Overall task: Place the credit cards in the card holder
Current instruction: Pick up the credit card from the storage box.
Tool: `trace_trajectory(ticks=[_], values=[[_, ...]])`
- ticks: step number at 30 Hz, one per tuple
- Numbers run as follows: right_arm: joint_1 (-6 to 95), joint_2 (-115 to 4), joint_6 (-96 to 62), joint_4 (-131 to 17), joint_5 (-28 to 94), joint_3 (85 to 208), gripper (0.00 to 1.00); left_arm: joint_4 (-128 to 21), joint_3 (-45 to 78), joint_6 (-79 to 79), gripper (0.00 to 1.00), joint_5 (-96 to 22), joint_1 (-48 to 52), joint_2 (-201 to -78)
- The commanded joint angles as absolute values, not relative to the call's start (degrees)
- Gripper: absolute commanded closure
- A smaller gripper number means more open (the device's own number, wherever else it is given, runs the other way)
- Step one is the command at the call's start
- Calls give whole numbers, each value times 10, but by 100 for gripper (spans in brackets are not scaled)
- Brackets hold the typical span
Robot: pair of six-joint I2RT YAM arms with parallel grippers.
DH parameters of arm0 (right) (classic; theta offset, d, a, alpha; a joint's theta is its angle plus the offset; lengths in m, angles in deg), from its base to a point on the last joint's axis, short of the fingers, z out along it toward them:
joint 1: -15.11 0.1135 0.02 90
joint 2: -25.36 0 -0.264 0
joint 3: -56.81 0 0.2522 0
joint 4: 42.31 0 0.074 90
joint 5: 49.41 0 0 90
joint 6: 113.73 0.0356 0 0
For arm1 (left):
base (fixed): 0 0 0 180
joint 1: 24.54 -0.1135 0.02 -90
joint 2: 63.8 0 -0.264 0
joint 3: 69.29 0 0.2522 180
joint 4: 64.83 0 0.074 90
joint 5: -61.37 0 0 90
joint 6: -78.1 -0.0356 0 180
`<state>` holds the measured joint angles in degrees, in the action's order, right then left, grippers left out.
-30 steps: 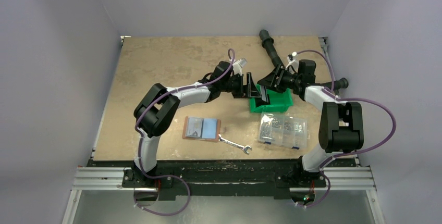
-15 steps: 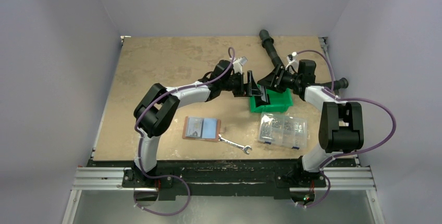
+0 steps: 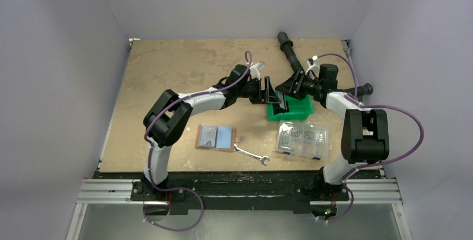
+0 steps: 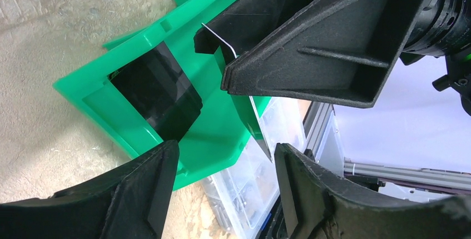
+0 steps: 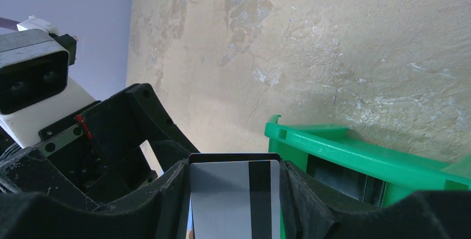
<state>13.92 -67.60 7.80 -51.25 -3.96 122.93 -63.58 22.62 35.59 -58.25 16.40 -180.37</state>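
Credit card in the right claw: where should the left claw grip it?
Probably the free end of the grey striped credit card protruding from the right claw, pinched across its flat faces: it sits edge-on ahead of the open left claw, so approach straight.

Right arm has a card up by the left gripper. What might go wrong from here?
1. The right gripper pinches the card by its edges above the green bin; if released early, it would likely fall in.
2. The left gripper is open and very near the right one; closing may hit it instead of the card.
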Motion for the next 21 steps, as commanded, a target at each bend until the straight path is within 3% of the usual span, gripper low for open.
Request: trace_trajectory(ticks=[1,6,16,21], values=[[137,-674,79,-494,-53,1232,100,-653,236,359,33,-588,166,-1792],[137,-674,79,-494,-53,1231,100,-652,227,357,39,-585,166,-1789],[137,-678,86,-485,-65,1229,100,-646,216,349,41,-577,166,-1783],[137,-679,92,-478,-77,1227,100,-644,216,347,50,-572,166,-1786]])
